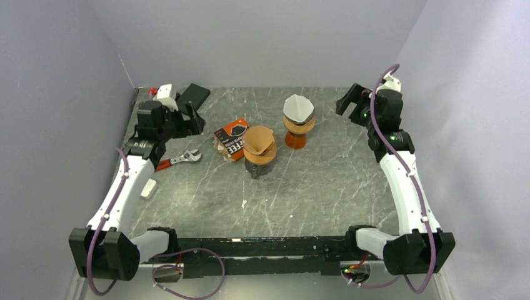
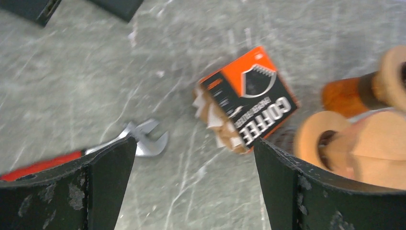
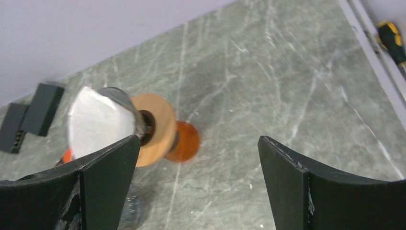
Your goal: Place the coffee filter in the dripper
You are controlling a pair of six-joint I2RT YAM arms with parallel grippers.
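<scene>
As the brown filter sits in the near dripper and a white filter in the far dripper, I read the left gripper and right gripper, both spread and empty, as still moving, out wide of the drippers.

Two drippers crowd the middle of your bench toward the far edge. The white-filter dripper stands behind, and the brown-filter dripper sits just in front and left of it, with only a narrow gap between them. A coffee box lies just beside the brown one's left side. A wrench lies between the box and the left edge, cluttering the approach of your left gripper. A black block occupies the far left corner. From the right edge, your right gripper faces bare stone up to the white-filter dripper. The near half lies open, save a small white piece by the left edge.
</scene>
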